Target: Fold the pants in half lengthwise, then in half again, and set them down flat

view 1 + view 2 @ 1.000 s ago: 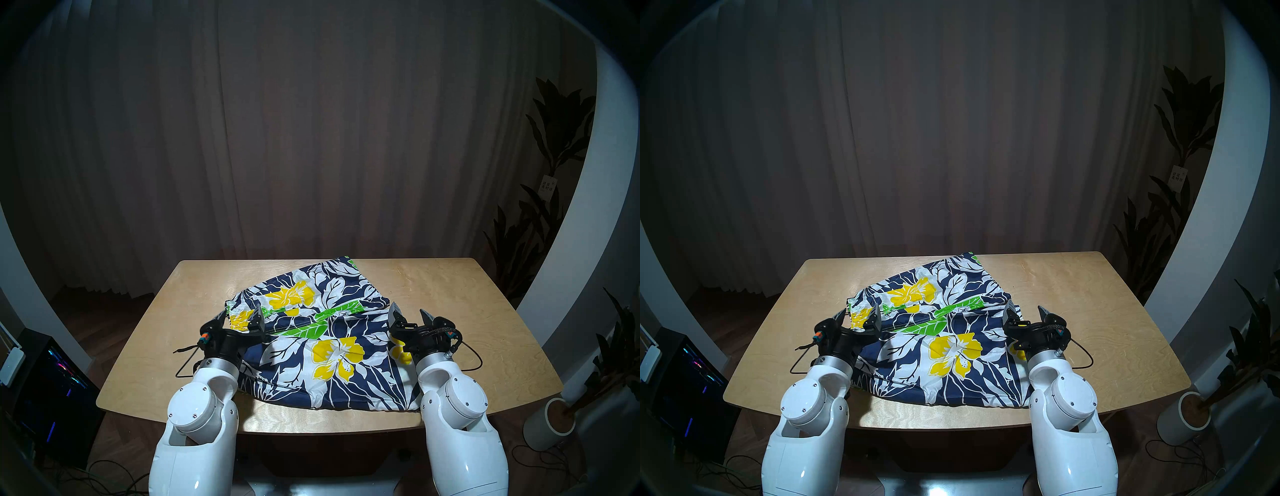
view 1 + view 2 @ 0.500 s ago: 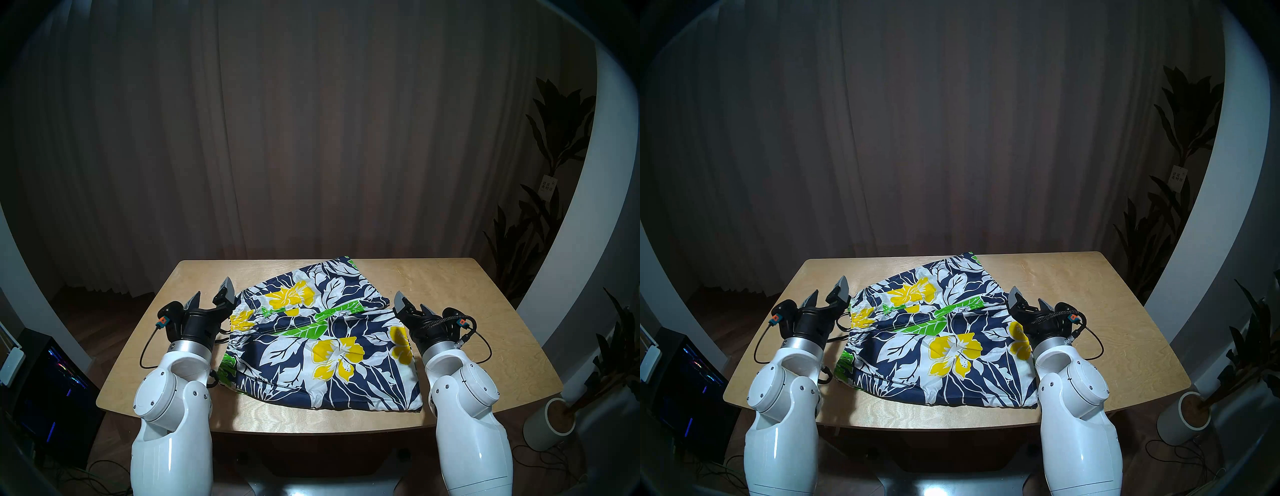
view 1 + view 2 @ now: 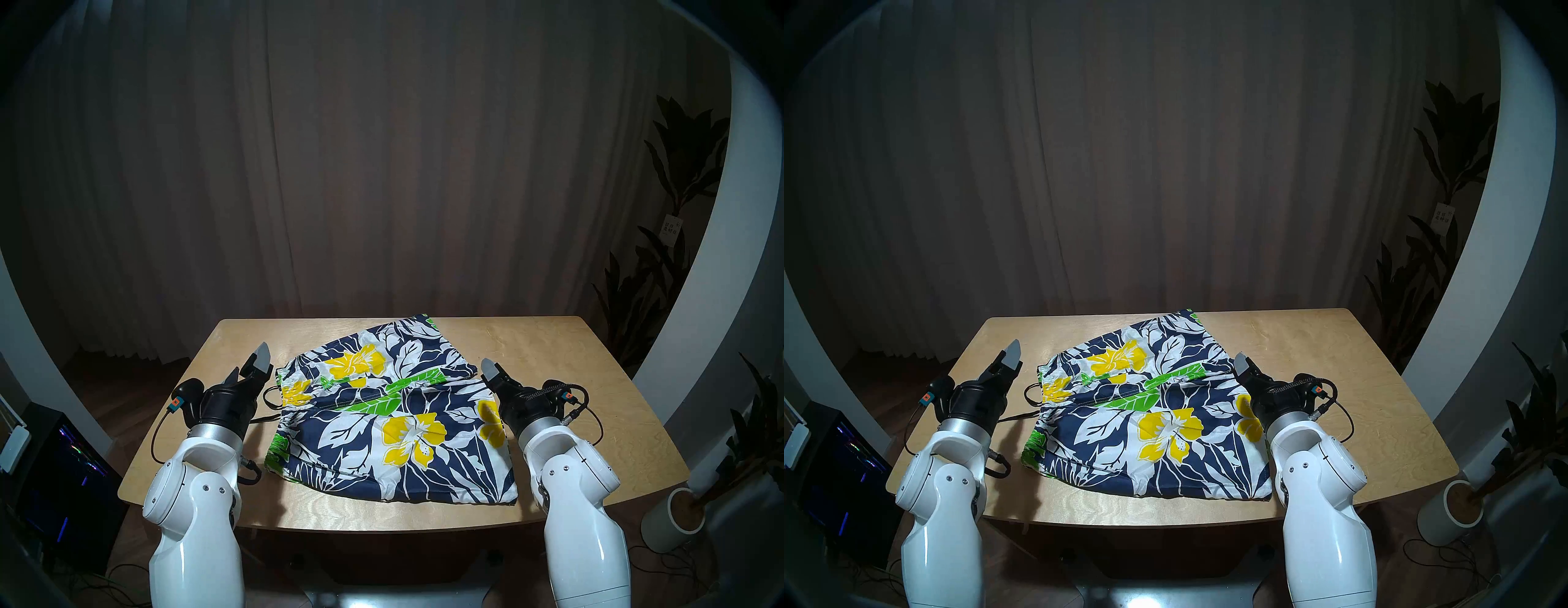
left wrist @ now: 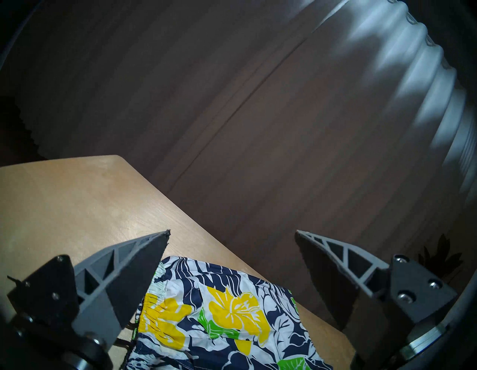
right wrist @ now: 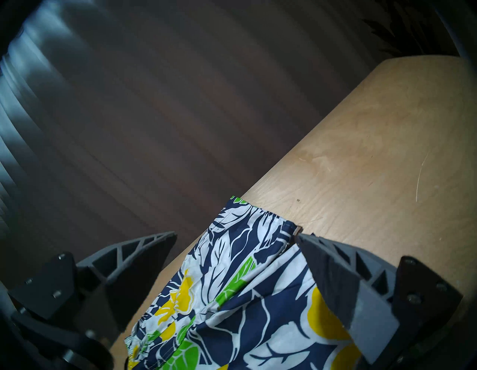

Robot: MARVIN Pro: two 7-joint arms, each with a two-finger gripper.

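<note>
Shorts (image 3: 394, 407) lay folded on tabletop (image 3: 560, 365). Left pincer (image 3: 248, 369) released, beside waistband; right pincer (image 5: 236, 239) released, empty, at hem side.

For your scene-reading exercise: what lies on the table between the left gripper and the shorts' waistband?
In the head views, the black drawstring loops over bare wooden table between the open left gripper and the shorts.
</note>
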